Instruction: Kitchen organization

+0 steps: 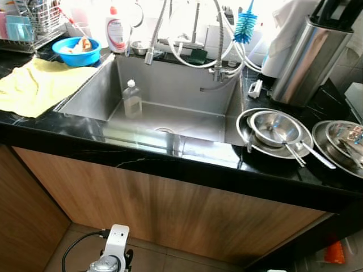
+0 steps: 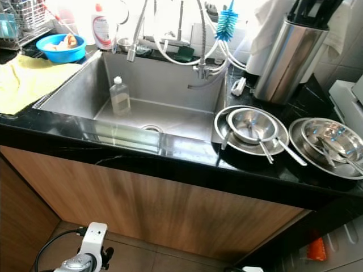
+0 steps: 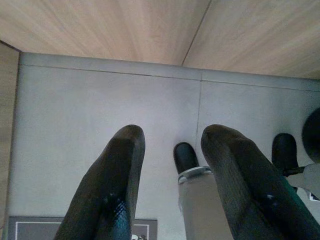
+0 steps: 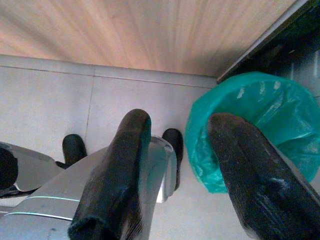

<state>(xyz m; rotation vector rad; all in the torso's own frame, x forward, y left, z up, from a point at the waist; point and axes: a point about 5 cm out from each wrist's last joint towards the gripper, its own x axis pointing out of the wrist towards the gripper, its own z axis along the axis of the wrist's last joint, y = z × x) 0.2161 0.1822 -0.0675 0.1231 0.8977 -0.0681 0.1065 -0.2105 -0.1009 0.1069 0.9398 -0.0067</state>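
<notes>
- The black bench point(image 1: 51, 136) runs across the room above wood-fronted cabinets point(image 1: 170, 198), and a grey tiled floor point(image 3: 100, 110) lies below.
- A deep steel sink point(image 1: 187, 85) is set into the bench; a clear plastic bottle point(image 1: 132, 99) stands upright on its floor, near the left wall.
- A yellow cloth point(image 1: 34, 85) is spread on the bench left of the sink.
- A tall steel canister point(image 1: 309, 56) with dark handles sticking out stands behind the sink's right corner.
- Stacked steel plates and a bowl point(image 1: 275, 129) with spoons lie right of the sink, and just beside them a second steel plate point(image 1: 340, 144).
- A blue bowl point(image 1: 76, 50) sits behind the cloth, beside a white bottle point(image 1: 116, 31).
- A blue brush point(image 1: 245, 24) hangs above the taps.
- The left tool point(image 3: 170, 165) hangs low, pointing at the floor, fingers parted and holding nothing.
- The right tool point(image 4: 175, 170) also points down, fingers apart and empty, above a green bin bag point(image 4: 250, 125).
</notes>
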